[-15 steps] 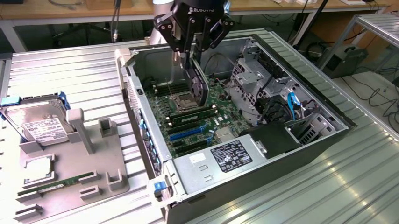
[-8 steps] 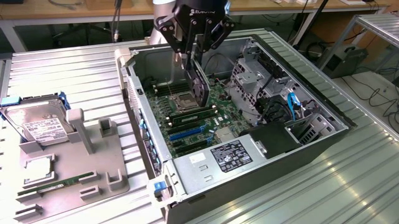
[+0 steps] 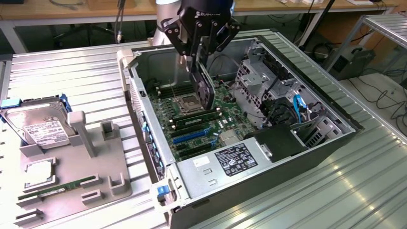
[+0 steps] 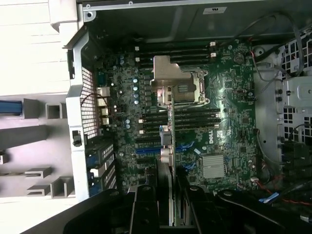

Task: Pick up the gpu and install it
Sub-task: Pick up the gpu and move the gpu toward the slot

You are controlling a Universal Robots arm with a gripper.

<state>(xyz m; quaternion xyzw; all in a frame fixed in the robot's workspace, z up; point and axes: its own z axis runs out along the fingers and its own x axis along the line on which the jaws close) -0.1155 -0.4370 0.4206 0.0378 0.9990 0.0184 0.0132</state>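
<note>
Ribbed metal table (image 3: 64,71) bears an open computer case (image 3: 273,191), where fingers of the gripper (image 3: 198,51) clamp the gpu (image 3: 203,88) upright over the motherboard (image 3: 222,102).

Matte black hand (image 3: 201,51), hinged linkage fingers (image 3: 175,34), white lettering on the palm, grey wrist with blue cap.

Gpu (image 3: 204,89) black; pincer (image 3: 202,53) black; motherboard (image 4: 234,105) green; hard drive (image 3: 37,125) silver, white label.

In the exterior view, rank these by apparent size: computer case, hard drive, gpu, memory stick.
1. computer case
2. hard drive
3. gpu, seen near edge-on
4. memory stick, similar length to the gpu but thinner
</note>
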